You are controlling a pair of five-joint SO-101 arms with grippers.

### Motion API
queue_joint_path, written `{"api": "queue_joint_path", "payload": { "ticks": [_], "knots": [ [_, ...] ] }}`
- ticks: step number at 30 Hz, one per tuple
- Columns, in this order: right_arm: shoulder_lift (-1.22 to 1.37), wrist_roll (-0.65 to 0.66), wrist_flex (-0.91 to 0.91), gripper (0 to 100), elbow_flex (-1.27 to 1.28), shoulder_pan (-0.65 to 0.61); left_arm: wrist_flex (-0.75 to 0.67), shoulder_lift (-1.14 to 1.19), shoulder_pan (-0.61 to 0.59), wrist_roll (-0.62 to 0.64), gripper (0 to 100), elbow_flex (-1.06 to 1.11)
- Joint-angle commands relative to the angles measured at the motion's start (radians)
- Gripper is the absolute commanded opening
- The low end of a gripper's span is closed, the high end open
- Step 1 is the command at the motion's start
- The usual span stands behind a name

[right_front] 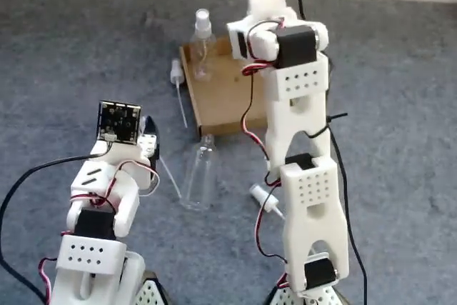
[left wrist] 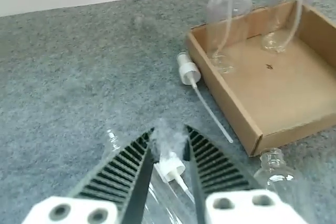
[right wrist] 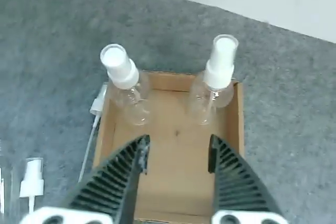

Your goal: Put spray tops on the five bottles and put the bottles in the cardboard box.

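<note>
Since the fingers (left wrist: 128, 174) of my left gripper (left wrist: 169, 130) sit close together above a spray top (left wrist: 171, 167) that lies on the carpet, its thin tube trailing back under my wrist, I judge the step in hand to be seating this top on a bottle. I should grip it, lift slowly and let the tube hang straight before I aim it.

Just beside my left gripper, a bare bottle (right_front: 198, 173) lies on its side on the grey carpet (right_front: 71, 55), its open neck toward the near edge of the cardboard box (right_front: 214, 105). Lying flat, it will likely roll if I poke a tube at it, so it ought to be stood up and steadied first.

My right gripper (right wrist: 178, 140) hangs above the box, fingers partly open with nothing between them, and could do that steadying. Below it a capped bottle (right wrist: 126, 88) and a second capped bottle (right wrist: 212, 85) stand upright at the box's far side.

A loose spray top (right_front: 178, 76) lies just outside the box on my left arm's side. A third spray top (right_front: 265, 200) lies near my right arm's base.
</note>
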Motion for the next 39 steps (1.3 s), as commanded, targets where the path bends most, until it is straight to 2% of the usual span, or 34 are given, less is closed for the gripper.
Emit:
{"api": "queue_joint_path", "payload": {
  "ticks": [1, 7, 11, 14, 18, 24, 37, 39],
  "knots": [
    [-0.216, -0.008, 0.025, 12.8, 0.176, -0.033, -0.025, -0.002, -0.016, -0.003, 3, -0.012],
    [-0.65, -0.005, 0.01, 12.8, 0.977, -0.165, -0.025, -0.002, -0.013, -0.005, 3, -0.012],
    [-0.809, -0.029, -0.162, 16.1, 1.455, -0.334, -0.025, -0.002, -0.01, -0.006, 3, -0.012],
    [-0.846, -0.153, -0.323, 20.5, 1.67, -0.415, -0.025, -0.002, -0.015, -0.006, 3, -0.012],
    [-0.834, -0.282, -0.478, 24.9, 1.787, -0.449, -0.025, -0.002, -0.016, -0.006, 3, -0.012],
    [-0.753, -0.42, -0.634, 25.5, 1.845, -0.45, -0.025, -0.002, -0.016, -0.006, 3, -0.012],
    [-0.559, -0.496, -0.664, 25.2, 1.87, -0.446, -0.025, -0.002, -0.016, -0.006, 3, -0.012],
    [-0.552, -0.494, -0.667, 22.4, 1.88, -0.446, -0.025, -0.002, -0.016, -0.006, 3, -0.012]
  ]
}}
